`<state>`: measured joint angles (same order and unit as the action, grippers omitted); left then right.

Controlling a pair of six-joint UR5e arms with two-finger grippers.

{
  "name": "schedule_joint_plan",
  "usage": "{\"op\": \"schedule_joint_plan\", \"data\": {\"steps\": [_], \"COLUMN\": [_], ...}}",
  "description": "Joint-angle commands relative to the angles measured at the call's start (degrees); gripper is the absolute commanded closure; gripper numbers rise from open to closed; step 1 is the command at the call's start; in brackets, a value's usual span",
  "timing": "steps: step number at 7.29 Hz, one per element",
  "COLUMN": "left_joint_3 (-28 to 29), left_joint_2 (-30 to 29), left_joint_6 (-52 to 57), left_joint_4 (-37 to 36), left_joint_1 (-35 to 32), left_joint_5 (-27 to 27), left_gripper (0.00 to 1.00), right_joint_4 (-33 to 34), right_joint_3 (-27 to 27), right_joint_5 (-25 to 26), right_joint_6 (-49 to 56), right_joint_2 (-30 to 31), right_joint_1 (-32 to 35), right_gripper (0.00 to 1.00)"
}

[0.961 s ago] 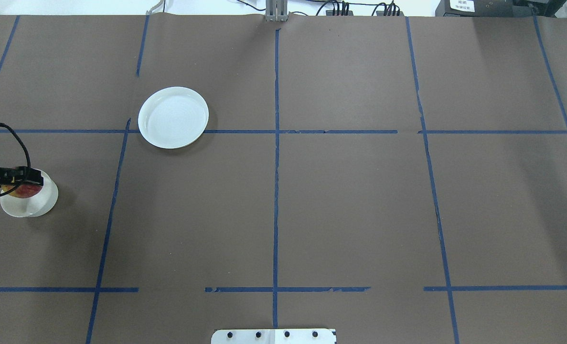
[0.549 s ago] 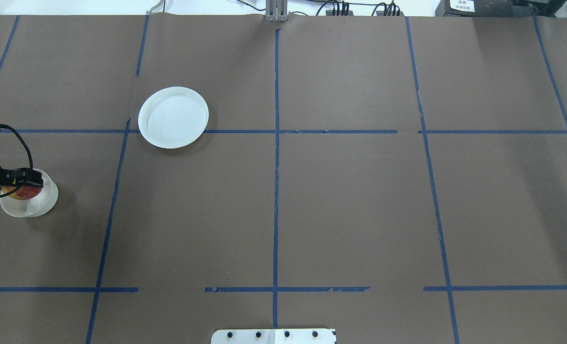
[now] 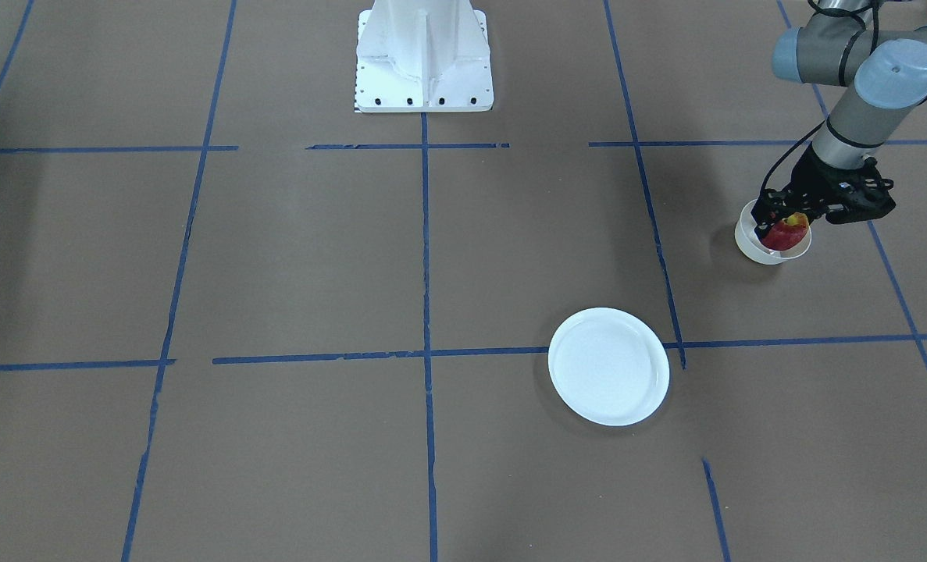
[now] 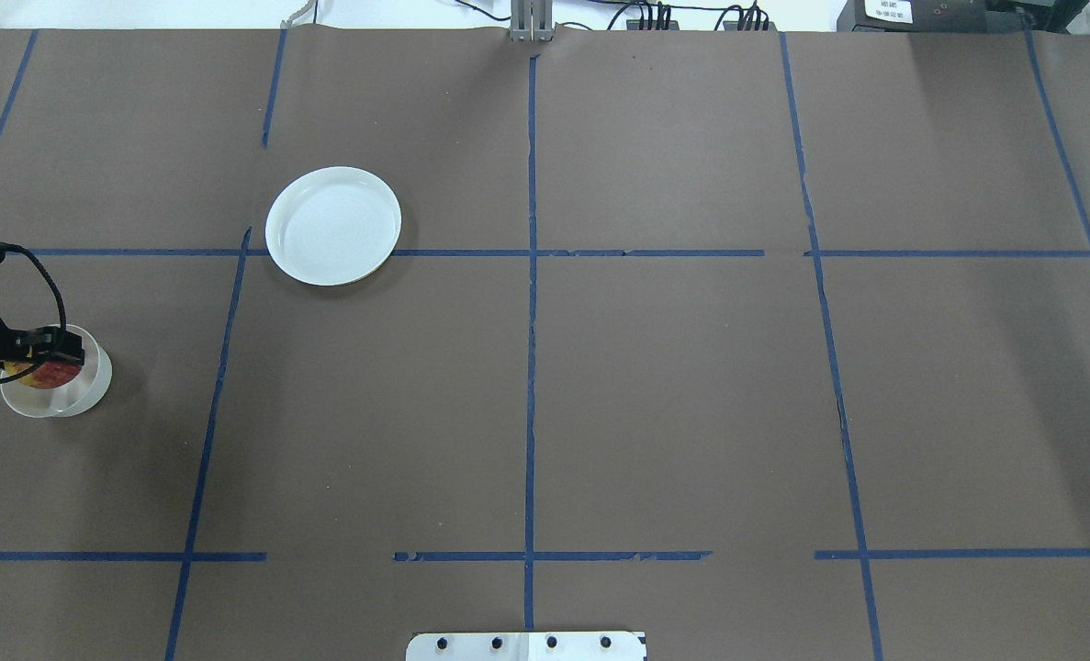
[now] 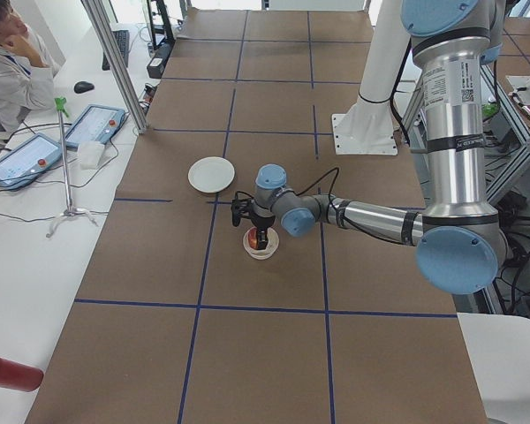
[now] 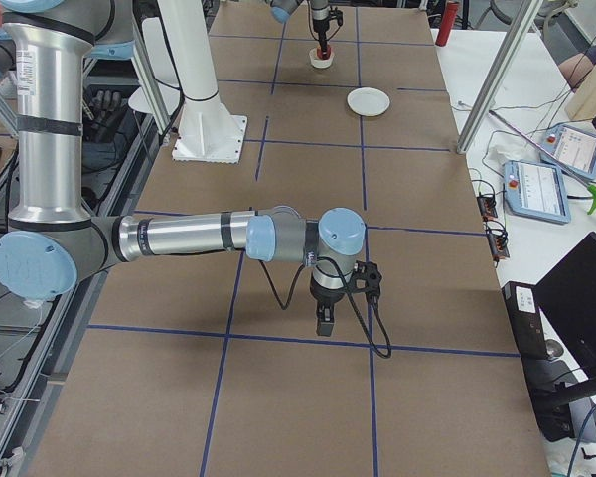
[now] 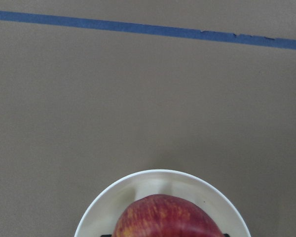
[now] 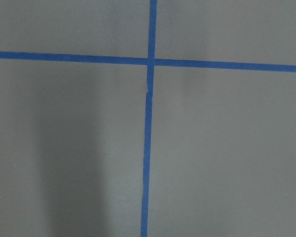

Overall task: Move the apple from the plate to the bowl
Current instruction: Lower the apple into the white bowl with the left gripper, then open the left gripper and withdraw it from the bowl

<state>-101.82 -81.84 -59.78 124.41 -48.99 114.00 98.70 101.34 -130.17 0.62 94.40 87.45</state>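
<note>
The red apple (image 3: 788, 234) with a yellow patch sits low inside the small cream bowl (image 3: 750, 243) at the table's left end. My left gripper (image 3: 783, 221) hangs straight down over the bowl and is shut on the apple. In the overhead view the apple (image 4: 42, 375) shows under the gripper (image 4: 49, 352), inside the bowl (image 4: 85, 390). The left wrist view shows the apple's top (image 7: 163, 217) within the bowl's rim (image 7: 113, 195). The flat white plate (image 4: 333, 225) lies bare further in. My right gripper (image 6: 324, 323) shows only in the exterior right view; I cannot tell its state.
The table is covered in brown paper with a grid of blue tape lines (image 4: 531, 275). The robot's white base (image 3: 424, 55) stands at the middle of its near edge. The plate (image 3: 608, 367) lies about one grid square from the bowl.
My left gripper has shifted slightly in from the table's left edge and lower, carrying the apple deeper into the bowl. Plate and bowl have not moved.
</note>
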Motion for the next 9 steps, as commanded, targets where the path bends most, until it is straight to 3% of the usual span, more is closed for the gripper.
{"op": "schedule_joint_plan", "data": {"steps": [1,4,7,8,9], "left_joint_3": [0.13,-0.31,-7.23,-6.82,-4.38], "left_joint_2": [-0.08,0.10,5.17,6.85,7.30], "left_joint_6": [0.02,0.02,7.61,15.76,28.63], "left_joint_4": [-0.05,-0.22,-0.75,-0.23,-0.40], "left_joint_1": [0.21,0.12,-3.20,-9.66,-20.68], "left_joint_5": [0.00,0.00,0.69,3.57,6.99], "left_gripper": [0.13,0.08,0.09,0.09,0.09], "right_joint_4": [0.00,0.00,0.00,0.00,0.00], "right_joint_3": [0.00,0.00,0.00,0.00,0.00], "right_joint_5": [0.00,0.00,0.00,0.00,0.00], "right_joint_6": [0.00,0.00,0.00,0.00,0.00], "right_joint_2": [0.00,0.00,0.00,0.00,0.00], "right_joint_1": [0.00,0.00,0.00,0.00,0.00], "right_gripper": [0.00,0.00,0.00,0.00,0.00]}}
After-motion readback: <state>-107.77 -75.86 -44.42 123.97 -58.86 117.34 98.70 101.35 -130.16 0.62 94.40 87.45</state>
